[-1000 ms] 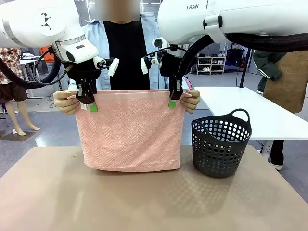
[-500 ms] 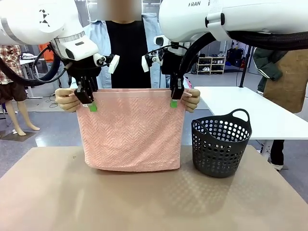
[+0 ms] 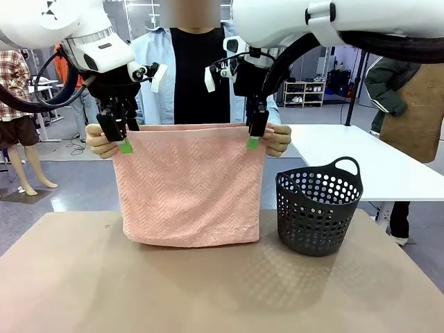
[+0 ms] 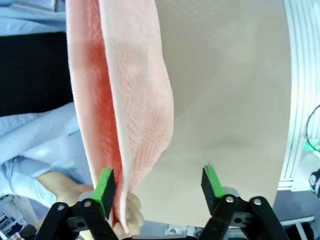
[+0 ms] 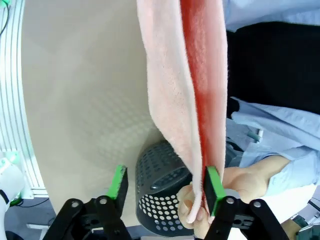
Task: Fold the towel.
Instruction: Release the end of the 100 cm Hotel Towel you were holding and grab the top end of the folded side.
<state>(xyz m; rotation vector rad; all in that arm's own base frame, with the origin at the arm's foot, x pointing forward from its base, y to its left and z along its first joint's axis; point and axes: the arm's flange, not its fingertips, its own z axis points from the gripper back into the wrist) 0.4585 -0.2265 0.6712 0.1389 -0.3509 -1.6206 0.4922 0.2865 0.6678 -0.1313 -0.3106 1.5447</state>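
Here left claw [image 4: 157,187] and right claw [image 5: 165,187] gape around the towel [image 3: 187,187], person's hands [image 3: 279,141] half hidden.

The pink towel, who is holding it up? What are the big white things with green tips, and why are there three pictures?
The big white things are two robot arms. Each ends in a gripper, a hand with two black fingers and green pads. The front picture looks across the tan table at a person, whose hands hold the towel up by its top corners. The left gripper and right gripper are at those corners, but both are open, so they grip nothing. The other two pictures come from small cameras on the robot's wrists, looking along the fingers; there the towel hangs beside one green pad. A dark basket with holes stands on the table beside the towel.
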